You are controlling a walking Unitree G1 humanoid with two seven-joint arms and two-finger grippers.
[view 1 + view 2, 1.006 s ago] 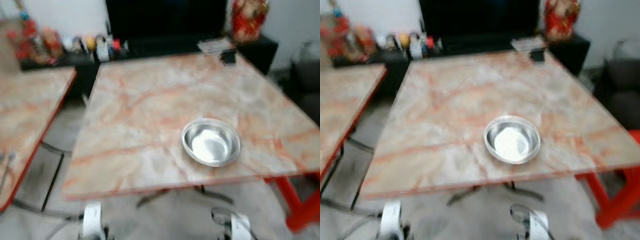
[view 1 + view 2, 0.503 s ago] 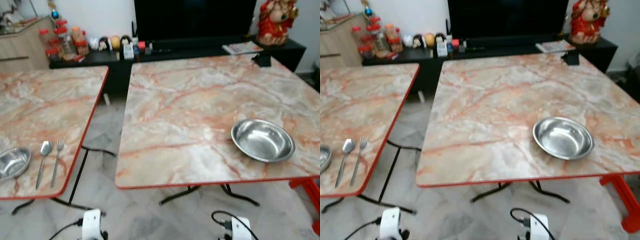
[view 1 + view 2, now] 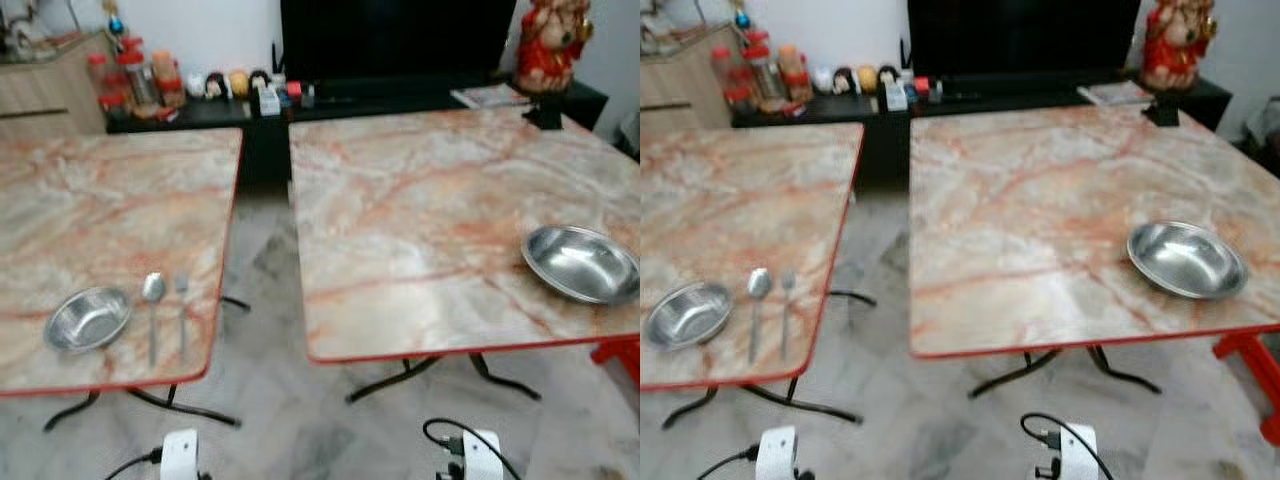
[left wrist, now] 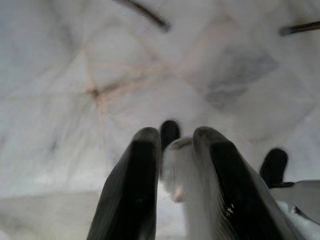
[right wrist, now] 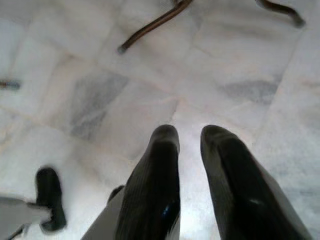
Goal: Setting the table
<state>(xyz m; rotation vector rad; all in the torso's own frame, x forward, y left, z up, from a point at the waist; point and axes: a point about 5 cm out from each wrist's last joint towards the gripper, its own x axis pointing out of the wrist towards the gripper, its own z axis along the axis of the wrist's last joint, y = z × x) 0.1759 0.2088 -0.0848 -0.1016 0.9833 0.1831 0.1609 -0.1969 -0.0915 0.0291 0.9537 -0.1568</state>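
Spoon [image 3: 152,308] and fork [image 3: 181,312] lying beside small bowl [image 3: 87,319] on left table [image 3: 120,200], long axes pointing away from robot. Left gripper [image 4: 172,165] hanging nearer, right gripper [image 5: 190,165] farther; both narrowly parted, holding nothing. Large bowl [image 3: 580,263] sitting on right table [image 3: 420,200].

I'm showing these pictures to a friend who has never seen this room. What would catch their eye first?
Two marble-patterned tables with red edges stand side by side with a gap of floor between them. The left table holds a small steel bowl near its front edge, with a spoon and fork lying just to its right. The right table carries a wider steel bowl near the middle of its front edge, and a red figurine stands on the dark cabinet behind.
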